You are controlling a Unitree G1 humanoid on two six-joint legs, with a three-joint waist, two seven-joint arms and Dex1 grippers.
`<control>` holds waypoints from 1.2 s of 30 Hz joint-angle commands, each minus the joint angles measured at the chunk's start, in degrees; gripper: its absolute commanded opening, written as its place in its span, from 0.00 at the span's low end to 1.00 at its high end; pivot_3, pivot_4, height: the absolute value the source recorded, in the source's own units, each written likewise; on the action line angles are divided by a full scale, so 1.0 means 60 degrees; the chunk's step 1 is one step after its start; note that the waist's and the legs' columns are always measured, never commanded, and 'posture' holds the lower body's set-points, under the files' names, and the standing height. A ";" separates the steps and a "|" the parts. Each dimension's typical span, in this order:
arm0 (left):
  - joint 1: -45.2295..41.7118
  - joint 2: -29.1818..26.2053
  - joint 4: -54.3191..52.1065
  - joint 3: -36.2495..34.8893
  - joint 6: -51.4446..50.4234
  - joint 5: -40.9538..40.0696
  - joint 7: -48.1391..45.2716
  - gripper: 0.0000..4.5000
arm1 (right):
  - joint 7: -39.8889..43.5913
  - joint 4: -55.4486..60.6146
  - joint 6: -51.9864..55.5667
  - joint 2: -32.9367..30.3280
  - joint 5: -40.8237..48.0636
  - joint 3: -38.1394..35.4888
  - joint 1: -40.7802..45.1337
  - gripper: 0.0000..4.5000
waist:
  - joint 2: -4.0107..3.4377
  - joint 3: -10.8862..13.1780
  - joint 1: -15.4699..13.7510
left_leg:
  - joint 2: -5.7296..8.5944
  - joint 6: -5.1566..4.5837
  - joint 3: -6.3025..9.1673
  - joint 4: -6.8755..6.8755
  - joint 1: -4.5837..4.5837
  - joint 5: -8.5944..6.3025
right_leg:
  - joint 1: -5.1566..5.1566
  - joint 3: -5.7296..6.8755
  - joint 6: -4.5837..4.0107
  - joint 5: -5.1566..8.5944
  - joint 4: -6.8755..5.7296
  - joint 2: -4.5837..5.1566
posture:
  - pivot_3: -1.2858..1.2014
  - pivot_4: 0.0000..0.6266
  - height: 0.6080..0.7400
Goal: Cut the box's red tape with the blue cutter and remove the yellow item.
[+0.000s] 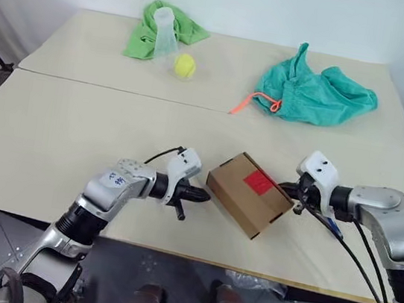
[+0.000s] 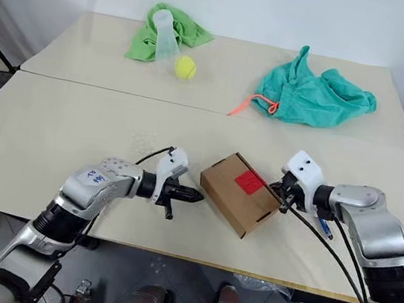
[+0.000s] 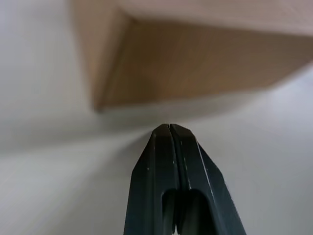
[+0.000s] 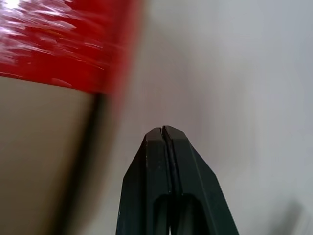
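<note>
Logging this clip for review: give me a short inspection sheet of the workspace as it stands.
Surface: pale table, two tops butted together.
Job's things: box closed, red tape uncut; blue cutter lying under the right arm.
Clutter: tennis ball, green cloth with clear cup, teal bag with orange cord.
Grippers: left gripper and right gripper shut, empty, flanking the box.
Cables: black cables along right arm.
Surroundings: white wall.

We see our left gripper (image 3: pixel 169 128) at lower centre, fingers pressed together with nothing between them, tips just short of the box (image 3: pixel 195 63) filling the upper frame on the pale worktop (image 3: pixel 49 171).
</note>
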State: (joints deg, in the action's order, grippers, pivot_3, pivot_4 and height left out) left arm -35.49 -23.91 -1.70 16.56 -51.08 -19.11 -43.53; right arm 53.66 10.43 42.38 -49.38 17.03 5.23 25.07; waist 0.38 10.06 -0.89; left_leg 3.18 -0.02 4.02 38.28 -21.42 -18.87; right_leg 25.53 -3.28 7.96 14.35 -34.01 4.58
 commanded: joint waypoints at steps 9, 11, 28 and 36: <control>-0.1190 0.0740 0.1794 -0.0281 0.1576 0.0725 0.0191 0.00 | -0.0827 0.2497 0.2529 0.0216 0.0734 0.0075 -0.0230 0.01 | 0.0000 0.0000 -0.0090 | 0.0004 0.0001 -0.0002 0.0005 -0.0001 0.0000 | 0.0001 0.0000 0.0000 0.0000 -0.0003 0.0004 | 0.52 0.24 1.00; -0.1361 0.0810 0.2019 -0.0285 0.1713 0.0764 0.0099 0.00 | -0.1045 0.2668 0.2693 0.0419 0.0800 0.0095 -0.0170 0.01 | 0.0001 0.0000 -0.0085 | 0.0005 0.0001 -0.0003 0.0006 -0.0001 0.0000 | 0.0001 -0.0001 0.0000 0.0000 -0.0004 0.0005 | 0.52 0.24 1.00; -0.1734 0.0786 0.2544 -0.0111 0.2045 0.1086 -0.0896 0.00 | -0.2046 0.2406 0.3069 0.0613 0.0513 0.0004 0.0141 0.01 | 0.0000 0.0000 -0.0064 | 0.0009 -0.0001 -0.0005 0.0006 -0.0002 0.0001 | 0.0001 -0.0001 0.0000 0.0000 -0.0037 0.0003 | 0.52 0.24 1.00; -0.1617 0.0651 0.2237 -0.0258 0.1804 0.1188 -0.0860 0.00 | -0.2635 0.2870 0.3454 0.0578 0.0419 -0.0362 -0.0160 0.01 | 0.0000 0.0000 -0.0078 | 0.0008 -0.0002 -0.0004 0.0008 -0.0002 0.0001 | 0.0001 0.0000 0.0000 0.0000 -0.0042 0.0003 | 0.52 0.24 1.00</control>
State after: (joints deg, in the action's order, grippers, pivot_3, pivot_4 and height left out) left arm -45.20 -19.29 13.86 15.77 -40.56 -12.20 -48.64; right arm 40.06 25.97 62.81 -45.43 20.60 6.00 24.09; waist 0.38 10.06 -1.35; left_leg 3.23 -0.03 3.99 38.34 -21.43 -18.86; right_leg 25.54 -3.29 7.96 14.35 -34.27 4.60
